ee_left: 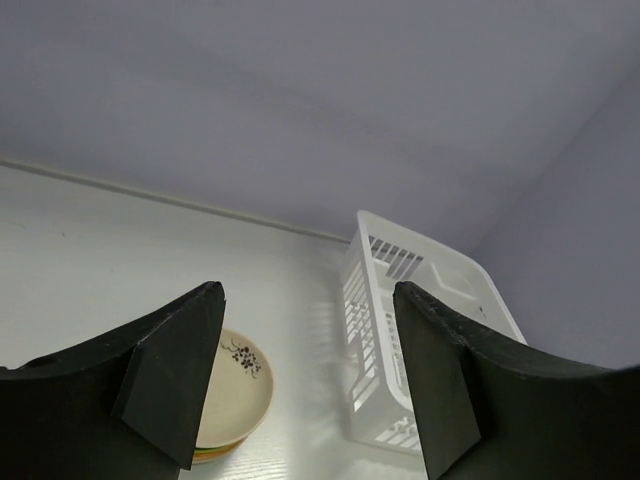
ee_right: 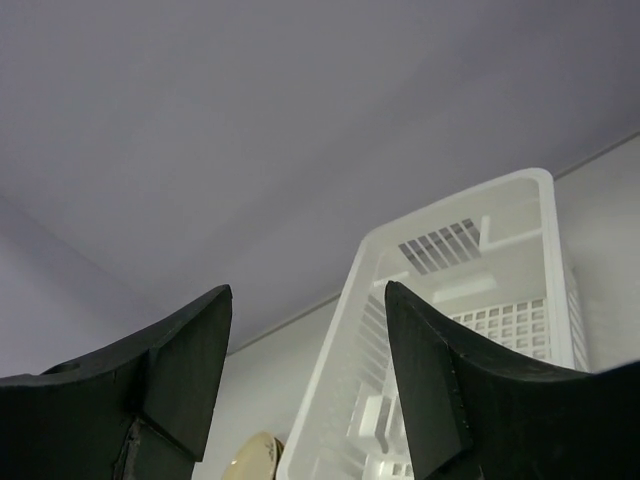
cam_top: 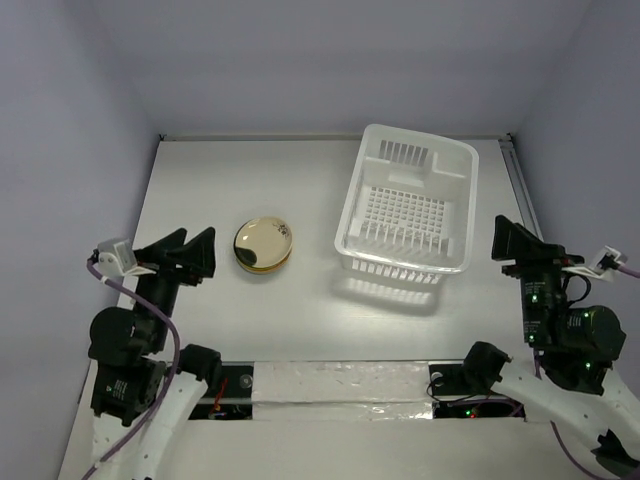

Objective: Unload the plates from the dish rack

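Both arms raised at the near corners of the table (cam_top: 300, 330).

- Left pincer (cam_top: 190, 252): jaws apart, nothing between them. It points at the stack of plates (cam_top: 263, 245), which sits just ahead of it on the table.
- Right pincer (cam_top: 518, 240): jaws apart too, empty. The dish rack (cam_top: 410, 205) lies ahead of it and off to its left, close but not touching.
- No plate shows on the rack's grid floor from above. You can judge the unloading done, or all but done.
- Why the plates sit so: they are nested in one pile on open table between the left pincer and the rack, likely to keep them compact and within the left arm's reach. The rack stands flat and at a slight angle to the table, mouth up.

What each view adds:
- Top view: the only one giving you both arms, the whole rack floor and the gap between stack and rack.
- Left wrist: between its jaws (ee_left: 305, 300) you see the stack (ee_left: 232, 395) at a slant. The tan top plate has a dark sprig mark, with coloured rims under it. Count not readable.
- Right wrist: its pincer (ee_right: 305, 295) frames the rack's slotted end wall (ee_right: 440, 245) and only a sliver of the stack (ee_right: 255, 458).
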`<action>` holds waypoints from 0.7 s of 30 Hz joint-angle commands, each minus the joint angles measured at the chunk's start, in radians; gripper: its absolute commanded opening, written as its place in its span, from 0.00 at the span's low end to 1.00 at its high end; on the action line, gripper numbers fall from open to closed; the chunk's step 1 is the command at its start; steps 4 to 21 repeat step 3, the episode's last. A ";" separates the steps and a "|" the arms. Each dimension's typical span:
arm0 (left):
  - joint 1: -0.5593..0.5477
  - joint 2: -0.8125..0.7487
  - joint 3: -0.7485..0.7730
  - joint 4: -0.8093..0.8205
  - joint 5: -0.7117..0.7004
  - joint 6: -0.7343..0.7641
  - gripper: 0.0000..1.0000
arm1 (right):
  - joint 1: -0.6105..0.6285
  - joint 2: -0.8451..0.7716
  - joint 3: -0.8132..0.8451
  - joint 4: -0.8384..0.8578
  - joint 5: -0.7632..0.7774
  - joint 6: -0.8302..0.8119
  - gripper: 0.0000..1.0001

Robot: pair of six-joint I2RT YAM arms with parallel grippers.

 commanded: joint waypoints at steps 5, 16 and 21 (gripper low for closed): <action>0.007 -0.002 0.000 0.047 -0.001 -0.003 0.67 | 0.004 0.033 0.017 -0.004 -0.002 -0.023 0.69; 0.007 -0.002 0.000 0.047 -0.001 -0.003 0.67 | 0.004 0.033 0.017 -0.004 -0.002 -0.023 0.69; 0.007 -0.002 0.000 0.047 -0.001 -0.003 0.67 | 0.004 0.033 0.017 -0.004 -0.002 -0.023 0.69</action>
